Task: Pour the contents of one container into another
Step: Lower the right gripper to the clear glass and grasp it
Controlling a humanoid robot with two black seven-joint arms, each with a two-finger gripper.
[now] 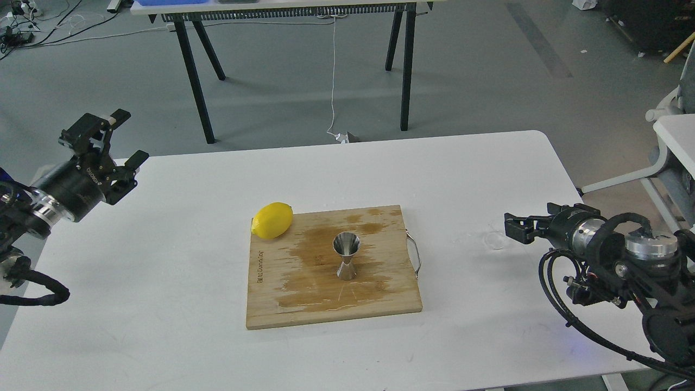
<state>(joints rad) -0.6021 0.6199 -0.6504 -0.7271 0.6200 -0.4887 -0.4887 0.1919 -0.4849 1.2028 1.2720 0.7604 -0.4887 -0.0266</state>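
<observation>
Jigger [346, 255] is seen upright near the centre of the wooden board [331, 304], on a patch that looks wet or stained; lemon [272, 220] rests at the board's far-left corner, partly overhanging it. Clear cup [494, 240] is barely made out on the white table [163, 282], to the right of the board's metal handle [415, 253] and just beside the tips of the right gripper [509, 227]. Right gripper is held low and level, pointed at the cup; its fingers appear slightly parted w/ nothing pinched between them, though the gap is hard to read from this angle. Left gripper [127, 138] is raised over the table's left edge, fingers spread wide, holding nothing.

Risks, as judged from this layout:
- Cup is nearly invisible vs. the white top, so the approach may be misjudged and the cup nudged or tipped before it is grasped.
- Cup is small & smooth; slip or tilt in the grip may be expected.
- Jigger mouth is narrow and its waist thin, so an off-centre pour would be spilled onto the board, and a bump would topple it.
- Board handle lies between cup and jigger; a low carry could be snagged on it.
</observation>
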